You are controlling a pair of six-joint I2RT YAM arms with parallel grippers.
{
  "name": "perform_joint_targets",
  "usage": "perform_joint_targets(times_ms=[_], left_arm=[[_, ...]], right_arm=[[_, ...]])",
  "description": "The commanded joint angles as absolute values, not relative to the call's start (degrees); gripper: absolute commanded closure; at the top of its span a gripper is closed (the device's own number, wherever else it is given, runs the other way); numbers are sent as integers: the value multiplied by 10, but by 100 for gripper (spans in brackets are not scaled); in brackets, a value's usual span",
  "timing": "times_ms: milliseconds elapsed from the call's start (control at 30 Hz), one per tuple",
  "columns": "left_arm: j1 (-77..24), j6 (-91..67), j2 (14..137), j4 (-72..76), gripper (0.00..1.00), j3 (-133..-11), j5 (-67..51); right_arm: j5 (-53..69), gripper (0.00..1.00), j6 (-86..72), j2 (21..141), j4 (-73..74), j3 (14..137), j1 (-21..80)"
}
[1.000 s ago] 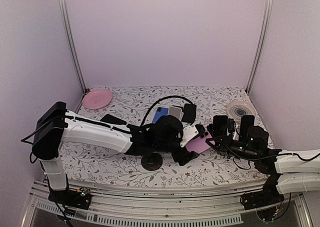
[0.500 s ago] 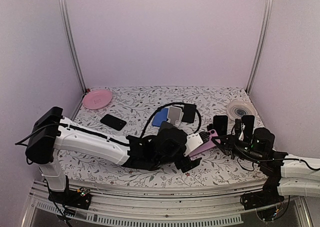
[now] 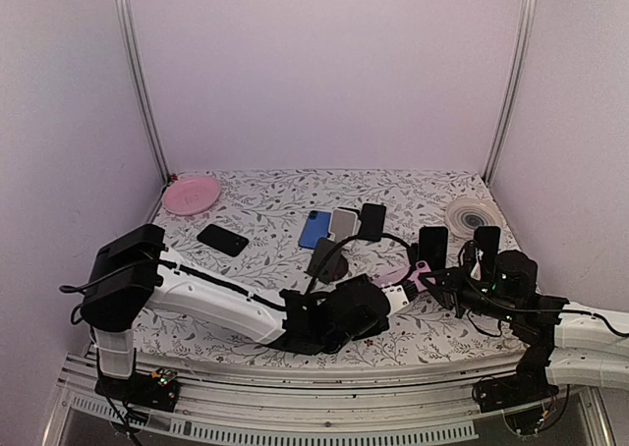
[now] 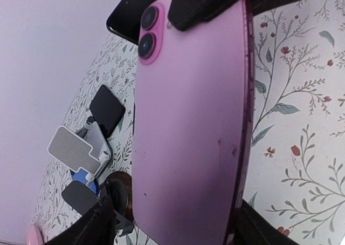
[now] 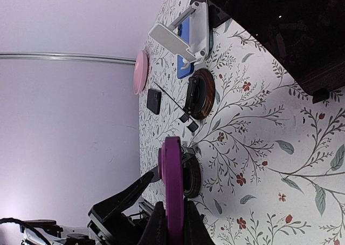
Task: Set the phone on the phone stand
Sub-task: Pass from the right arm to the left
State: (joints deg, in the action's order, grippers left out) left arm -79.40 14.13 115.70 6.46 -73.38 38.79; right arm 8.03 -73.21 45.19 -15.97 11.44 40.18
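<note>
Left arm (image 3: 226,294) lay low and stretched out over the table (image 3: 432,343), reaching from the left base across to right of centre, wrist nearly level. Left gripper (image 3: 401,291) pointed at the right arm. Its fingers (image 4: 94,226) stood spread on both sides of the pink phone (image 4: 188,121). A gap showed at one finger; contact at the other couldn't be told. Not clamped.

Right arm (image 3: 580,323) came in low from the right, forearm about level, right gripper (image 3: 432,277) aimed left. It was clenched on the pink phone: the right wrist view showed the phone edge-on, pinched between its two fingers (image 5: 156,226). In the left wrist view its dark finger covered the phone's far end, next to the lenses.

The phone hung in the air between the two grippers, above the table and right of centre, in front of the black round-base holder (image 3: 336,265). Its long axis ran roughly left to right along the line between the grippers, slightly higher at the right end. The camera end pointed to the right gripper, and the plain end sat between the left fingers. The back face with two lenses faced the left wrist camera.

The white stand (image 3: 344,220) sat further back, well apart from the phone, with a blue phone (image 3: 313,228) beside it. A pink plate (image 3: 192,193) was at the back left corner.
</note>
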Motion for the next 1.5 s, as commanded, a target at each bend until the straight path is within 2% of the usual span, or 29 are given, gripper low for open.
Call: perform_joint_targets(times_ms=[0,300,567,700,800,1067,1167,1233,1467], left_arm=[[-804,164,1169,72,34,-757,431],[-805,176,1190,70,53,-776,450],[-803,176,1203,62,55,-791,461],[-799,168,1207,55,60,-799,466],[-795,162,1208,49,67,-804,471],[-790,153,1204,48,100,-805,483],[-790,148,1198,51,100,-802,482],[-790,144,1192,54,100,-798,480],[-785,123,1164,61,100,-782,459]], right_arm=[[72,98,-772,440,-174,143,405],[75,98,-801,440,-173,142,407],[78,98,-806,439,-177,141,408],[80,98,-806,440,-182,141,409],[82,98,-806,439,-183,141,409],[89,98,-800,441,-199,140,410],[91,97,-795,442,-207,137,410],[91,90,-791,440,-210,134,411],[87,23,-761,430,-213,137,411]])
